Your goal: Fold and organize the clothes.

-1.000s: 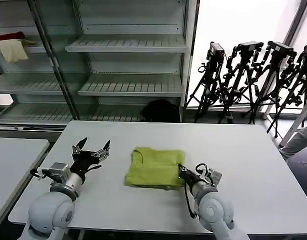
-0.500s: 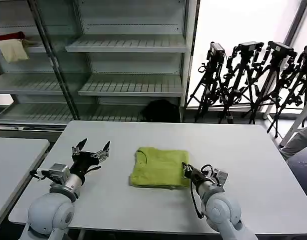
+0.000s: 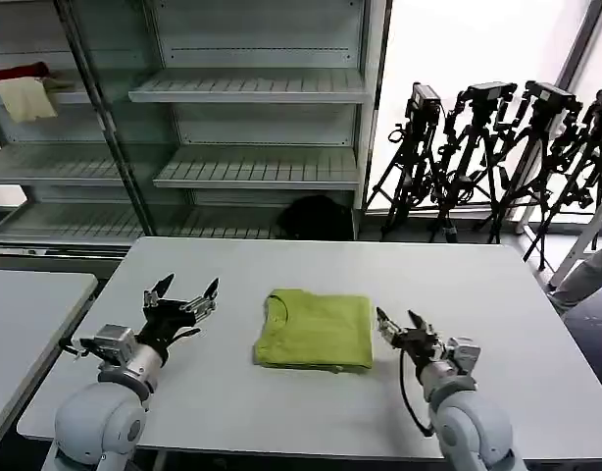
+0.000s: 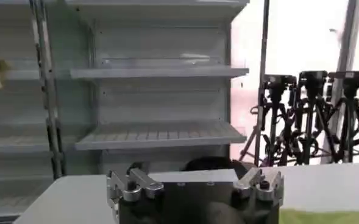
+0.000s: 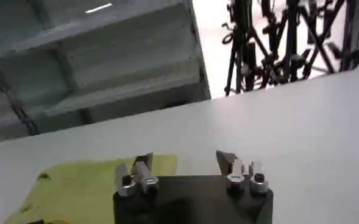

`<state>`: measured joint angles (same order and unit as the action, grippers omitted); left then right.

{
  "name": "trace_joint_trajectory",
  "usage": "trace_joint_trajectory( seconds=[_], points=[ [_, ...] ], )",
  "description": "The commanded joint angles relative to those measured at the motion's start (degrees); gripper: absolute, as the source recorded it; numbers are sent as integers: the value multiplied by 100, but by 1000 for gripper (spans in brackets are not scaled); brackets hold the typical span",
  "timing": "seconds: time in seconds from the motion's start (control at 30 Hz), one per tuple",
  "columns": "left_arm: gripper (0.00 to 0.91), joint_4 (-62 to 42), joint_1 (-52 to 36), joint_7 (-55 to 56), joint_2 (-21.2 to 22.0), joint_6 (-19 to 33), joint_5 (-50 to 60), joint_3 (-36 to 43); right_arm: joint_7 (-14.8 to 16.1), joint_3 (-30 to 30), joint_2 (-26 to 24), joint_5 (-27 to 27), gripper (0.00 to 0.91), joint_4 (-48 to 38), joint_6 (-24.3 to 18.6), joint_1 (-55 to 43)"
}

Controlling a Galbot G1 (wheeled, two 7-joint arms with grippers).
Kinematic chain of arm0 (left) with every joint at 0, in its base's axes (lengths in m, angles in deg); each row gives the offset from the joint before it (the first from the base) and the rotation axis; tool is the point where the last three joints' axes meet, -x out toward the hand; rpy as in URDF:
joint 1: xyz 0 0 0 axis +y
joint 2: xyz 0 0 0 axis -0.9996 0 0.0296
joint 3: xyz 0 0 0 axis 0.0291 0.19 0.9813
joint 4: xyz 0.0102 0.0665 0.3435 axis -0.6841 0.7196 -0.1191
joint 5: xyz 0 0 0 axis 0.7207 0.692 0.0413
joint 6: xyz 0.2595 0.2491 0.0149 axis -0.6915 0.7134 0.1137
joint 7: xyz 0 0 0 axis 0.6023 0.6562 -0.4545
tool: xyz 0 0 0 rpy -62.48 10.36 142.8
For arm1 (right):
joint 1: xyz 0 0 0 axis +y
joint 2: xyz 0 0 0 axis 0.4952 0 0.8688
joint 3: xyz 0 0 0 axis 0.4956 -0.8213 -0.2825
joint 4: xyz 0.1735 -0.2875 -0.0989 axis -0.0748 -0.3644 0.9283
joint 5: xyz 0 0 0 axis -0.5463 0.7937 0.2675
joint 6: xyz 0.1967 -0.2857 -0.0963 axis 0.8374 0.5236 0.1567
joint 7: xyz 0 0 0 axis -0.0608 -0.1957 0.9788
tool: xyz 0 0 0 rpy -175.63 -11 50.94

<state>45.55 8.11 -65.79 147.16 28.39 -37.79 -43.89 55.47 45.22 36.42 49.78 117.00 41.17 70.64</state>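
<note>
**Inspector:** Since a second ago, the right gripper (image 3: 401, 323) has let go of the shirt's right edge and drawn back off it; its fingers now stand apart, just beside the cloth but clear of it. The T-shirt (image 3: 315, 330) itself has been shifted a little toward the robot's right and lies squarer than it did.

**Clerk:** And nearest the robot, what do you find?

**Inspector:** Both forearms low over the near part of the white table (image 3: 536, 324). The left gripper (image 3: 182, 294) hovers well apart from the shirt on its left, fingers spread wide, unchanged in posture. The left wrist view confirms the jaws (image 4: 194, 182) open and holding nothing.

**Clerk:** Position of the garment?

**Inspector:** Mid-table, between the two grippers, folded into a compact flat rectangle, collar at the far left corner. The right wrist view shows its green edge (image 5: 81, 182) beside the open gripper (image 5: 185, 173).

**Clerk:** Beyond that?

**Inspector:** Bare shelving (image 3: 257, 88), and tripods (image 3: 497, 147) by the window.

**Clerk:** Step in hand?

**Inspector:** In my judgement, folding is finished and the final straightening just released. What remains, if anything, calls for checking the edges lie flush, then retiring both arms without brushing the stack
</note>
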Motion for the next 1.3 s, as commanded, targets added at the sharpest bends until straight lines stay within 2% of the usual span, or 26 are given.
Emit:
trace_joint_trajectory(
  seconds=[0.03, 0.1, 0.23, 0.47, 1.0, 1.13, 1.3],
  points=[
    [907, -82, 35, -12, 155, 396, -152, -66, 1522, 1561, -627, 2000, 907, 181, -218, 425],
    [907, -118, 63, -14, 199, 536, -178, -77, 1662, 1661, -714, 2033, 907, 12, -344, 413],
    [907, -162, 164, -103, 229, 706, -174, -108, 1561, 1631, -645, 1793, 907, -8, -250, 354],
    [907, -228, 208, -89, 214, 721, -177, -163, 1510, 1565, -593, 1932, 907, -155, -408, 229],
    [907, -297, 221, -88, 181, 740, -182, -196, 1869, 1714, -812, 1777, 907, -496, -943, 257],
    [907, -372, 258, -128, 156, 867, -287, -257, 1996, 1853, -913, 1806, 907, -787, -1234, 243],
    [907, -522, 329, -318, 86, 1062, -334, -338, 2201, 2008, -1088, 1581, 907, -989, -1348, 332]
  ],
)
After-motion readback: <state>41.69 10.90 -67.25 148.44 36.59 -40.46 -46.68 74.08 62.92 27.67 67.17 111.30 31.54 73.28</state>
